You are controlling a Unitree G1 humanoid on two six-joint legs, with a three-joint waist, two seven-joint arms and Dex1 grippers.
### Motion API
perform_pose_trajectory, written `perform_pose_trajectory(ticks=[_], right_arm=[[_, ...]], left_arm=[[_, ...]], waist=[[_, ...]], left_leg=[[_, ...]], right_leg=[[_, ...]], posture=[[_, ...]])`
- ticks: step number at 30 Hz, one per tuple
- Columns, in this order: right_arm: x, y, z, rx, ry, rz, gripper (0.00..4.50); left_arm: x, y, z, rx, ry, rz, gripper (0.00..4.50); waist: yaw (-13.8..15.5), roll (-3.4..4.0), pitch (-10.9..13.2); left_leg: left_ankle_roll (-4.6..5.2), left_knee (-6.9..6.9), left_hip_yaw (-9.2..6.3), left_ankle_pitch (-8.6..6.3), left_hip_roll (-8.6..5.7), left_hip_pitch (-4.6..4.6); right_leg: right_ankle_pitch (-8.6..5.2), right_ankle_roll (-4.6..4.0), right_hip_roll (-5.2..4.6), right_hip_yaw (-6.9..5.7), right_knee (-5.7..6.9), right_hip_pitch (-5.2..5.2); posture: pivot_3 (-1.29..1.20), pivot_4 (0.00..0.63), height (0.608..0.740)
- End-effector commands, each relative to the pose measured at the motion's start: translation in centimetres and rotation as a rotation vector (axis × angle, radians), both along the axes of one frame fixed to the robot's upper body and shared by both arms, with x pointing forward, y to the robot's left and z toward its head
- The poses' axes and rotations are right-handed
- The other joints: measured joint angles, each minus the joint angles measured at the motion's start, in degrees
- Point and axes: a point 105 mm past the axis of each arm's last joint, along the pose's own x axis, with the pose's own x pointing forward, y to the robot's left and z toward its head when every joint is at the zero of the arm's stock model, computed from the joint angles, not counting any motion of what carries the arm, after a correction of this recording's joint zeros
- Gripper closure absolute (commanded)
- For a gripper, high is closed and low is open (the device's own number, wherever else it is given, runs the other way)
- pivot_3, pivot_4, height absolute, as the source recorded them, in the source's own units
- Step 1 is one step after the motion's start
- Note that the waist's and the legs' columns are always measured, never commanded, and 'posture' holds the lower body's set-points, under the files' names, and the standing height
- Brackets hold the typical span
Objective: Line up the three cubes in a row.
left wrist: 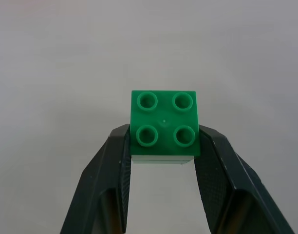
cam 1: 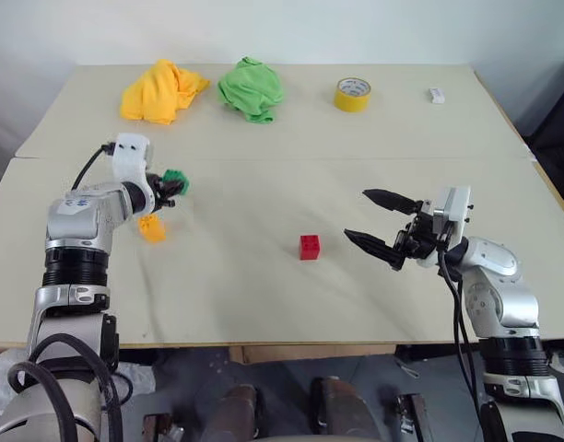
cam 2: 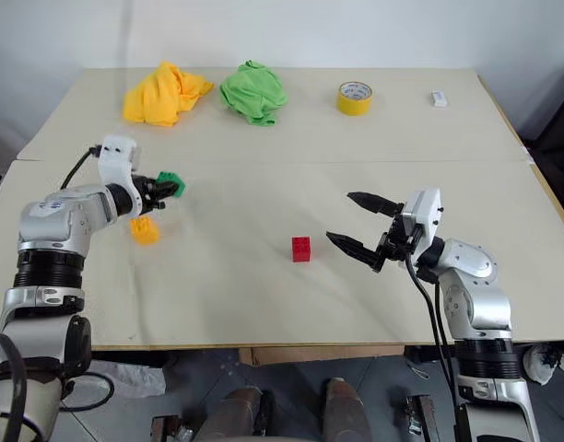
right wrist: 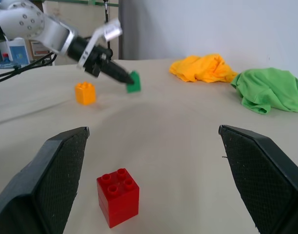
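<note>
Cubes sit apart: the green cube (left wrist: 164, 125) clamped in the left pincer (cam 1: 174, 184) above the desk (cam 1: 264, 184), orange-yellow cube (cam 1: 152, 228) just below-left, red cube (cam 1: 309, 247) mid-desk before the wide-spread right pincer (cam 1: 376, 221).

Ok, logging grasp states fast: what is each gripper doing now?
Left gripper: shut on the green cube.
Right gripper: open, holding nothing.

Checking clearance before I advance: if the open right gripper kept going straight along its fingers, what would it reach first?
Probably nothing nearby: the red cube just ahead stands on the table, below the path of the right gripper's spread fingers; depth is uncertain.
</note>
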Motion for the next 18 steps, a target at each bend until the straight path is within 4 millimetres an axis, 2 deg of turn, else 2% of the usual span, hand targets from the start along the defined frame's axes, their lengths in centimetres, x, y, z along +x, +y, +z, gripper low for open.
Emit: perform_pose_trajectory(ticks=[1,2,4,6,8,11,12,15,18], right_arm=[[-0.5,-3.6,2.5,-0.009,-0.069,-0.112,0.0],[-0.7,-4.0,2.4,-0.027,-0.063,-0.118,0.0],[-1.6,-4.5,1.7,-0.068,-0.014,-0.09,0.0],[-2.6,-4.6,0.9,-0.111,0.028,-0.057,0.0],[-2.9,-4.7,0.4,-0.138,0.045,-0.045,0.0],[-2.9,-4.9,0.1,-0.148,0.039,-0.069,0.0],[-2.9,-5.0,0.0,-0.148,0.039,-0.074,0.0],[-3.6,-4.7,-0.3,-0.144,0.048,-0.078,0.0],[-3.8,-4.8,-0.4,-0.147,0.052,-0.088,0.0]], left_arm=[[-5.6,-4.9,5.7,0.152,-0.256,-0.59,3.02],[-6.7,-5.7,5.6,0.16,-0.246,-0.701,3.02],[-7.3,-6.9,4.8,0.218,-0.223,-0.808,3.02],[-7.6,-8.4,2.5,0.322,-0.16,-0.918,3.02],[-7.8,-9.0,0.8,0.386,-0.104,-0.983,3.02],[-6.7,-9.9,-3.4,0.516,-0.042,-1.01,3.02],[-6.4,-10.0,-4.2,0.539,-0.034,-1.014,3.02],[-5.5,-11.7,-4.5,0.478,-0.03,-1.004,3.02],[-4.8,-12.0,-4.8,0.494,-0.017,-0.992,3.02]], waist=[[0.04,0.0,0.0],[0.21,0.03,-0.01],[0.71,0.08,-0.04],[1.11,0.07,-0.04],[1.33,0.06,-0.03],[1.17,0.06,-0.03],[1.16,0.06,-0.03],[1.44,0.02,-0.01],[1.61,-0.05,0.04]], left_leg=[[0.0,0.08,-0.02,0.0,0.01,-0.14],[0.0,0.15,-0.05,0.0,0.01,-0.26],[0.01,0.28,-0.21,-0.01,0.0,-0.3],[0.02,0.43,-0.22,-0.01,0.01,-0.29],[0.07,0.5,-0.16,0.0,0.0,-0.29],[0.15,0.53,0.01,0.06,0.01,-0.31],[0.16,0.53,0.01,0.06,0.01,-0.28],[0.17,0.54,0.0,0.06,0.01,-0.34],[0.2,0.58,-0.01,0.06,-0.02,-0.46]], right_leg=[[0.0,0.0,-0.01,-0.02,-0.04,-0.08],[0.0,0.0,-0.02,-0.06,-0.12,-0.12],[0.0,0.0,-0.06,-0.17,-0.21,0.02],[0.0,0.01,-0.02,-0.18,-0.24,0.14],[0.03,0.05,0.03,-0.12,-0.19,0.17],[0.08,0.14,0.08,0.04,-0.09,0.11],[0.08,0.14,0.08,0.05,-0.01,0.11],[0.08,0.14,0.09,0.03,0.02,0.03],[0.08,0.15,0.07,0.02,0.03,-0.06]], posture=[[0.0,0.15,0.74],[0.0,0.15,0.74],[0.0,0.15,0.74],[0.0,0.15,0.74],[0.0,0.15,0.74],[0.0,0.15,0.74],[0.0,0.15,0.74],[0.0,0.15,0.74],[0.0,0.15,0.74]])
